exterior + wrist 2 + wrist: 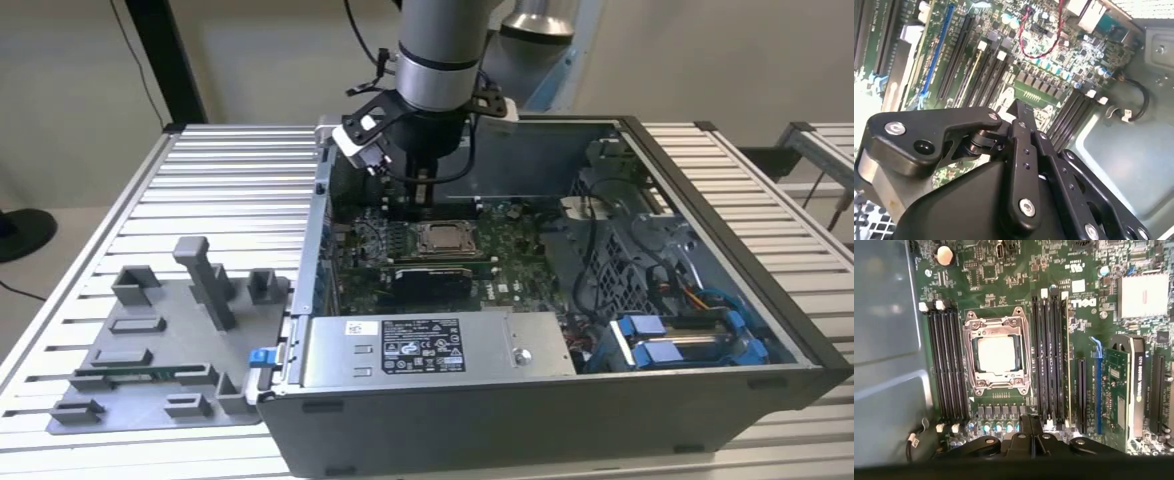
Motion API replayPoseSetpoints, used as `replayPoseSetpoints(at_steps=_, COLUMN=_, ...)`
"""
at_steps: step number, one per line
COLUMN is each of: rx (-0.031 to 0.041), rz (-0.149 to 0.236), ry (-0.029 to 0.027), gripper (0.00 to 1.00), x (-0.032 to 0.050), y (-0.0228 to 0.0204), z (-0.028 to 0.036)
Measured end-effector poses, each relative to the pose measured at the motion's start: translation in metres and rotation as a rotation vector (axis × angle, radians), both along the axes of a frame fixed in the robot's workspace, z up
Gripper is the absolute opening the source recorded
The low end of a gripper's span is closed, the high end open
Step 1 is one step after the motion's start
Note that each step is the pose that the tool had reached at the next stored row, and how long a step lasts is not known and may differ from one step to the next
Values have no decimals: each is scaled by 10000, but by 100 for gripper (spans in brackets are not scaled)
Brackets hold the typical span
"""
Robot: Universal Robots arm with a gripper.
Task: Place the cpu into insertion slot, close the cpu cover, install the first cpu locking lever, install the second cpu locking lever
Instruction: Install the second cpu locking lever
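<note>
The cpu (996, 354) lies flat in the insertion slot (972, 385) on the green board, silvery top face up. The cpu cover (997, 326) is down around it, framing the chip in its square window. In the exterior view the cpu (442, 238) sits mid-board inside the open computer case. My gripper (422, 200) hangs just behind the socket, a little above the board. Its black fingers (1027, 424) are pressed together and shut on nothing; in the second wrist view the gripper (1019, 107) points down at the board.
Black memory slots (946, 365) flank the socket on both sides. An expansion card (1121, 390) stands on the board. The case holds a grey power supply (414, 345), blue drive brackets (681, 340) and cables (627, 200). A grey fixture plate (160, 340) lies at the exterior view's left.
</note>
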State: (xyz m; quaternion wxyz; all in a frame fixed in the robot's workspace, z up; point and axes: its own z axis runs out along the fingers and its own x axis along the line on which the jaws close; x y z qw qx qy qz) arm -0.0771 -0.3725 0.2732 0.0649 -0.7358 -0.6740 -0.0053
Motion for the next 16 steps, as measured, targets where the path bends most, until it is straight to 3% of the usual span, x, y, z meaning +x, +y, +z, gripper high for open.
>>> replayPoseSetpoints(at_steps=2, rx=-22, rz=-4, ry=-123, gripper=0, x=7, y=0, z=11)
replayPoseSetpoints(at_steps=5, rx=-24, rz=13, ry=-409, gripper=0, x=11, y=0, z=21)
replayPoseSetpoints(at_steps=8, rx=-23, rz=111, ry=-593, gripper=0, x=16, y=0, z=43)
replayPoseSetpoints(at_steps=9, rx=-21, rz=133, ry=-624, gripper=0, x=16, y=0, z=50)
replayPoseSetpoints(at_steps=16, rx=-19, rz=133, ry=-640, gripper=0, x=16, y=0, z=51)
